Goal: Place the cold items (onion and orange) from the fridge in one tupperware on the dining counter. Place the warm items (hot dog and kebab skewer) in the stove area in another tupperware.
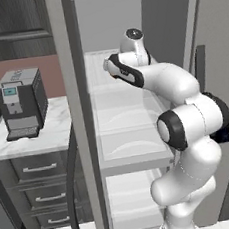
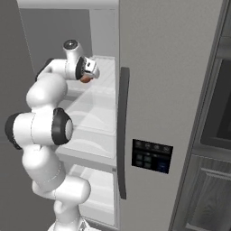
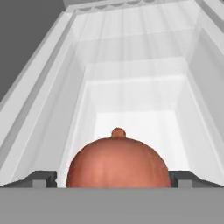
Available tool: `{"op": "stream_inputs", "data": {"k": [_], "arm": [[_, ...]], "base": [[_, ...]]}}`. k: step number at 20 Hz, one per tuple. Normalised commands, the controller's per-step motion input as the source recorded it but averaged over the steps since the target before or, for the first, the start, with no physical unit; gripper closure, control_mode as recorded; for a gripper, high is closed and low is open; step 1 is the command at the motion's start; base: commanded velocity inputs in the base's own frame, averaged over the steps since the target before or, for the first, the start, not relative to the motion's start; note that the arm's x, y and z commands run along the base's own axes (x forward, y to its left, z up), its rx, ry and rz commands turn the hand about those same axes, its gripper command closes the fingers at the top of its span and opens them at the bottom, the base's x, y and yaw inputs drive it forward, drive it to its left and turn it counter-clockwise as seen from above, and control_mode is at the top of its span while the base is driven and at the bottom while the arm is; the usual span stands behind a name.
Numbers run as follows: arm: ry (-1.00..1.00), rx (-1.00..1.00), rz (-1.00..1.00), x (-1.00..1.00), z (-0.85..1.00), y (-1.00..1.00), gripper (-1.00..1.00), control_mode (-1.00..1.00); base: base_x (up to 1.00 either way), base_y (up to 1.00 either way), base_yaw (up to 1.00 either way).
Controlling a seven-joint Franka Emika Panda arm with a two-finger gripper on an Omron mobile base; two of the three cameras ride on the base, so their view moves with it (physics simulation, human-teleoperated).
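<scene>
Onion (image 3: 118, 164) on upper fridge shelf (image 2: 101, 92), gripper (image 3: 113, 180) round it.
Left base: arm reaches into open fridge (image 1: 134, 134). Right base: onion at the hand. Hand view: onion betw fingertips (image 3: 43, 178), jaws wide, not clamped.

Reddish-brown onion (image 3: 118, 164), white fridge (image 3: 135, 100)

- A home kitchen, rendered
- Open fridge (image 1: 134, 134) at centre with white shelves, its door (image 2: 171, 90) carrying a dark control panel (image 2: 152, 155) at 3 o'clock
- Coffee machine (image 1: 22, 103) at 9 o'clock on a marble counter (image 1: 48, 136)
- Grey drawers (image 1: 41, 182) below, at 8 o'clock
</scene>
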Motion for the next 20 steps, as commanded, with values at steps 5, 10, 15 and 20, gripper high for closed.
{"op": "stream_inputs", "data": {"k": [5,10,15,20], "arm": [[0.03,0.0,-0.05,0.14,-0.27,0.0,-1.0,-1.0],[0.19,0.0,-0.13,0.0,-0.39,0.01,-1.0,-1.0],[0.2,0.0,-0.16,-0.01,-0.51,0.0,1.0,-1.0],[-0.26,0.06,-0.17,-0.26,-0.53,0.0,1.0,-1.0]], "base": [[0.0,0.0,0.0],[0.0,0.0,0.0],[0.0,0.0,0.0],[0.0,0.0,0.0]]}}
